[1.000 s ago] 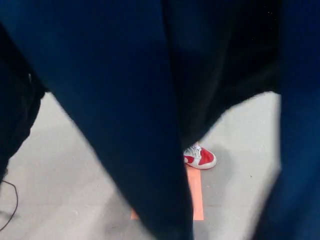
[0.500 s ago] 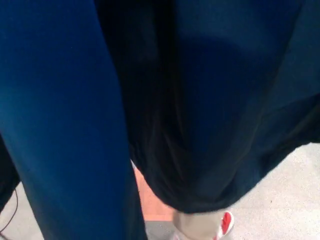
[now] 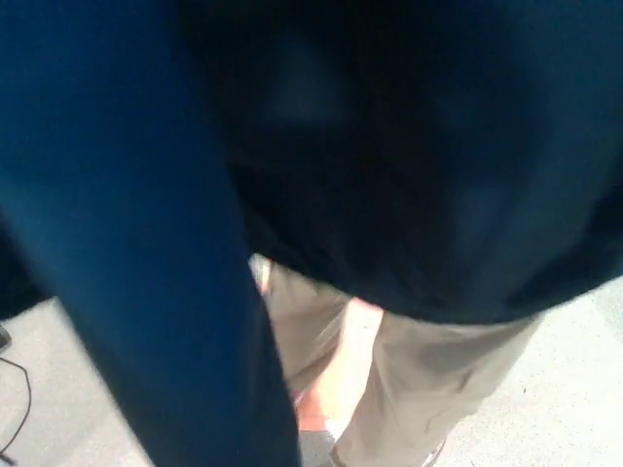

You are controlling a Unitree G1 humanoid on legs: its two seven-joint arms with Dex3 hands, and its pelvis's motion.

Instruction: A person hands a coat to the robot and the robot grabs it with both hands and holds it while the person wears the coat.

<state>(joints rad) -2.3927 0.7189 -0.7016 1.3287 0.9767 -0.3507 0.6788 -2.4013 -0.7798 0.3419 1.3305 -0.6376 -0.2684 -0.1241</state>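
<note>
Grey floor (image 3: 574, 389) below; blue coat (image 3: 127, 243) fills view over khaki trousers (image 3: 438, 389); neither hand visible, grasp unknowable.

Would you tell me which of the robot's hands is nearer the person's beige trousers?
Neither can be judged: the dark blue coat fills the view above the beige trousers, and no robot hand shows.
</note>
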